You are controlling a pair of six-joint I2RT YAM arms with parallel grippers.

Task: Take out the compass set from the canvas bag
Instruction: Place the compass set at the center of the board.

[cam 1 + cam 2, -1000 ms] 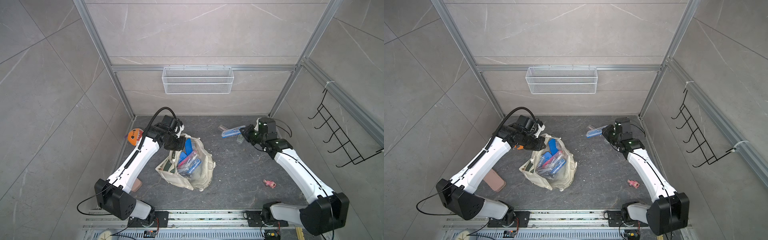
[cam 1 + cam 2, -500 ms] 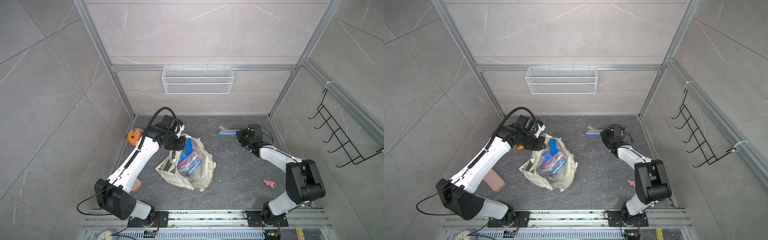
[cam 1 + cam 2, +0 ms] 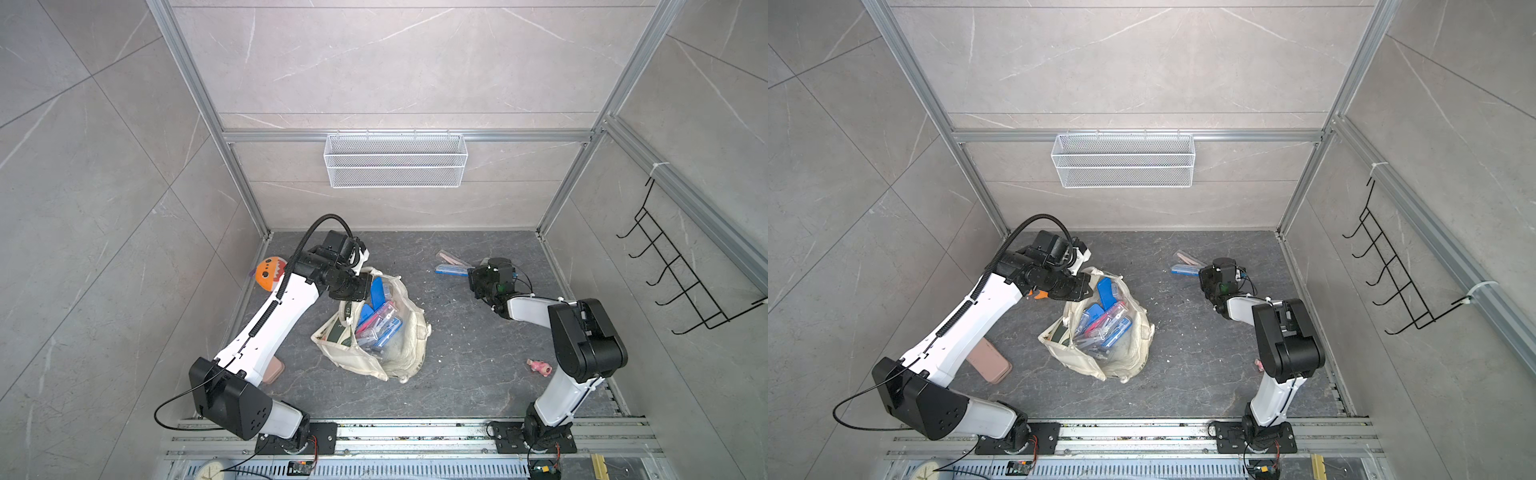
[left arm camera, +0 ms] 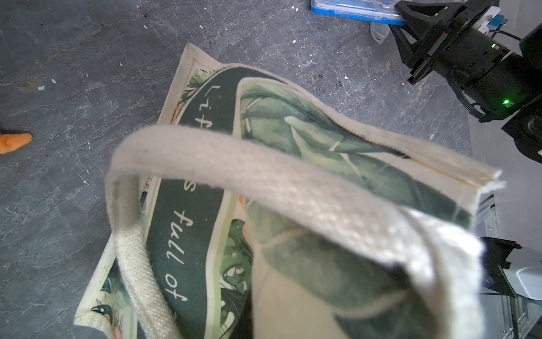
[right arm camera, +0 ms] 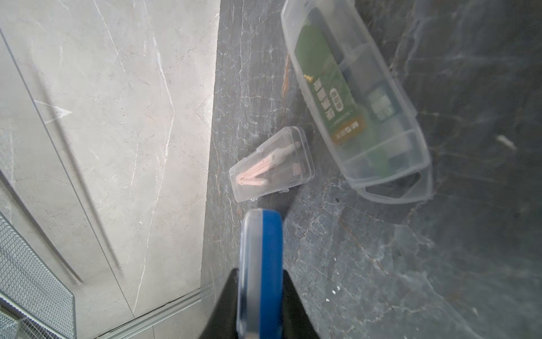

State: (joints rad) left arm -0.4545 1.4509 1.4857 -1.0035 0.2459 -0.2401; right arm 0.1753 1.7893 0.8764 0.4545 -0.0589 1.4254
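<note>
The right gripper (image 5: 261,281) is clamped edge-on across one blue compass set (image 5: 261,234), likely a light, stiff, slick box best pinched across its narrow sides, low at the far right beside one pink case (image 5: 271,164) and one green case (image 5: 357,117), while the left gripper (image 3: 360,287), closed on its rim, props open the single soft canvas bag (image 3: 411,330) mid-scene.

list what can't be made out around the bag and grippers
- Bottom of the bag: in both top views the piled cases cover it.
- Fingertips of the left gripper: outside the left wrist view; its own body covers them in both top views.
- The blue case in the right gripper: edge-on in the right wrist view, tiny in top views; contents unreadable.
- The lettering on the bag: the handle crosses it in the left wrist view.
</note>
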